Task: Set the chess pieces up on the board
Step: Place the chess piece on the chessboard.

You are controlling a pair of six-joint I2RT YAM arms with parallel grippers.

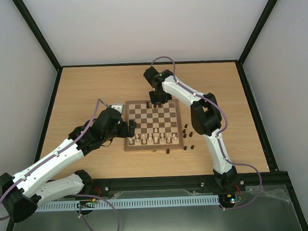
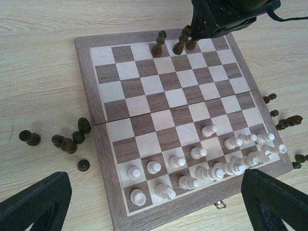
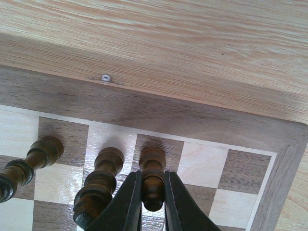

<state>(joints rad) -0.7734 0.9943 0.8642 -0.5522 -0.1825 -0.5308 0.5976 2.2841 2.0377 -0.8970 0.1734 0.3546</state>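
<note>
My right gripper (image 3: 153, 195) is closed on one dark brown chess piece (image 3: 152, 163). It stands upright, long axis vertical, in the board's (image 3: 231, 126) far row. It is glossy turned wood.

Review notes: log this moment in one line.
right tool: shut on dark piece at far row of board | left tool: open, empty | more dark pieces: loose on table

A pale wood-grain table (image 1: 91, 87) sits enclosed by plain white walls (image 1: 140, 24) with black corner struts (image 1: 36, 31).
</note>
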